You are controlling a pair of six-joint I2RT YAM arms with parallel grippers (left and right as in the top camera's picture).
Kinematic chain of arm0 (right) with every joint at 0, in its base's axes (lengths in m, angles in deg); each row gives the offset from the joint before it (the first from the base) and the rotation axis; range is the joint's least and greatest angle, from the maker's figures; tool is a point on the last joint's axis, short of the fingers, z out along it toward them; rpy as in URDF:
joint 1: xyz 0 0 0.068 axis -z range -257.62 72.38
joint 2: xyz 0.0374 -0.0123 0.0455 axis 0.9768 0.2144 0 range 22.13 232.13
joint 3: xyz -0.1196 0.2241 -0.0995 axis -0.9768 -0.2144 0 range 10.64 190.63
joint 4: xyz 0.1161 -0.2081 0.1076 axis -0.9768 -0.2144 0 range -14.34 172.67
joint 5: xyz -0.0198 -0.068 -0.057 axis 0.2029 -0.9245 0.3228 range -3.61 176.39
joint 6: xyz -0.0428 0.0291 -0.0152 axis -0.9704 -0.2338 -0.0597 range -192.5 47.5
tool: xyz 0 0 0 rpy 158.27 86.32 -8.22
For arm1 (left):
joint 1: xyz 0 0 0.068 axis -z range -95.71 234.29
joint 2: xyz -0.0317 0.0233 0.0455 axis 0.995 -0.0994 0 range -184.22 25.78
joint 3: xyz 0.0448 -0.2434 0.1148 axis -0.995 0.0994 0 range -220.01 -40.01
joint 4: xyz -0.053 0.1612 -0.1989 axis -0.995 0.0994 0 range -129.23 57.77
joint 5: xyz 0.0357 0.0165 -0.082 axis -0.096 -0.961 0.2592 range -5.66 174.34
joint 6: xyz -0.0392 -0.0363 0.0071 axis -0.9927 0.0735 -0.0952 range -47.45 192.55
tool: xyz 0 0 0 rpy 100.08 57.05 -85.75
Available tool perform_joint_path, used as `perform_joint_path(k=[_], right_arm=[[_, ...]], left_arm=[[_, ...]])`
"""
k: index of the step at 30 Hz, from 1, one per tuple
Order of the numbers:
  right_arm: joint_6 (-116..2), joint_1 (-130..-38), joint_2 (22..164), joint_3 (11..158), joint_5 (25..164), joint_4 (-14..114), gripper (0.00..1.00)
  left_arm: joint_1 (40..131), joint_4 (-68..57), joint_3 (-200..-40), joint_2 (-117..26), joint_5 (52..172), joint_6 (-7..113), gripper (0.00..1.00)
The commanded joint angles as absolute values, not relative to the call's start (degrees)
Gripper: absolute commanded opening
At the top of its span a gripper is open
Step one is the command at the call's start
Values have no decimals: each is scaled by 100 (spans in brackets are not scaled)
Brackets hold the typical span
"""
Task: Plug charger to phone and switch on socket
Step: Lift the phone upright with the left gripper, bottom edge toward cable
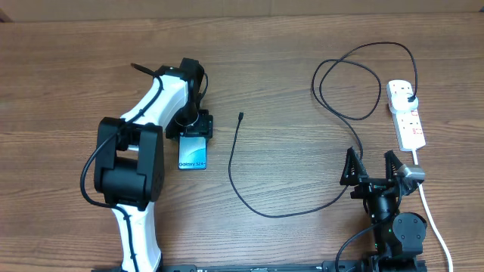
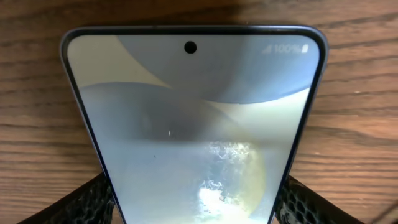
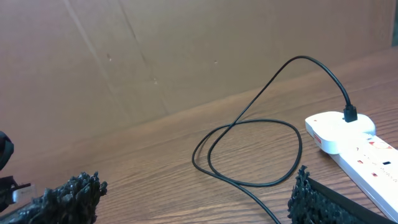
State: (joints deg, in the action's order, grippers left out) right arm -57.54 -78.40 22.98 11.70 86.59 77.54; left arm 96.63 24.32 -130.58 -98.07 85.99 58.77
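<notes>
The left end effector is closed on the phone, its mesh-textured fingers pressed against both long edges. A slim black-framed slab is seen, its pale blue-grey screen turned up, with a punch-hole camera, left of centre on the wooden tabletop. The right end effector is spread wide and empty. The charger, a thin black cable, is plugged into the white socket, with its free tip lying apart from the phone.
</notes>
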Motion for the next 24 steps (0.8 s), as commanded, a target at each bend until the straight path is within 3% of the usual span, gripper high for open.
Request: perform_joint_path(k=[1, 9, 19, 24], right_arm=[[-5738, -7829, 2230, 1108, 8690, 7787, 100], [-5738, -7829, 2230, 1108, 8690, 7787, 100], [-5738, -7829, 2230, 1108, 8690, 7787, 100], [-5738, -7829, 2230, 1108, 8690, 7787, 100]], left_arm=[[9632, 2579, -13473, -9859, 8848, 5709, 73], [9630, 3016, -14188, -9859, 9288, 5663, 73], [9632, 2981, -14492, -9859, 11045, 5665, 75], [9630, 2974, -14492, -9859, 11167, 5665, 75]])
